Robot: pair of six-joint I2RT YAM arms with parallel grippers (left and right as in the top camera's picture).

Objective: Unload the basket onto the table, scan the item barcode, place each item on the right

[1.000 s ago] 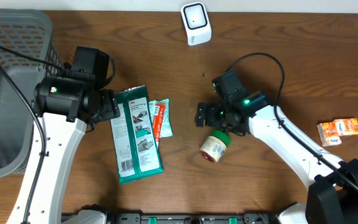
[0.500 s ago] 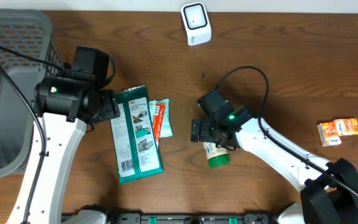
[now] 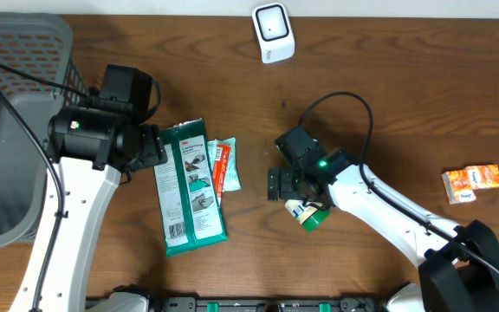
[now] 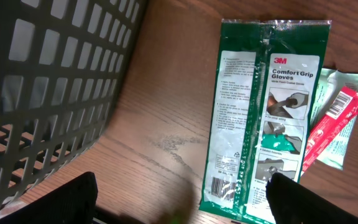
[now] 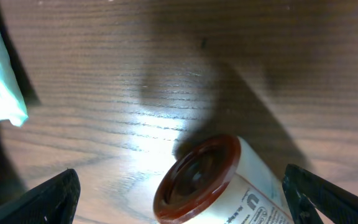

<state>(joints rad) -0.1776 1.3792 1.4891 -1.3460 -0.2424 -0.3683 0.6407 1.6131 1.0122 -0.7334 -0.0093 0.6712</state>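
The right wrist view shows the bottle's (image 5: 204, 177) dark red round end and a strip of white label, cut off by the frame edge, a few of its large letters readable. Overhead, only a white body and green cap show. The bottle lies on its side on the counter (image 3: 388, 104), right of the glove pack (image 3: 189, 186), partly under the right gripper (image 3: 294, 186). That gripper's jaws stand wide apart on either side of it. The left gripper (image 4: 185, 205) hangs at the pack's left edge, its jaws also apart.
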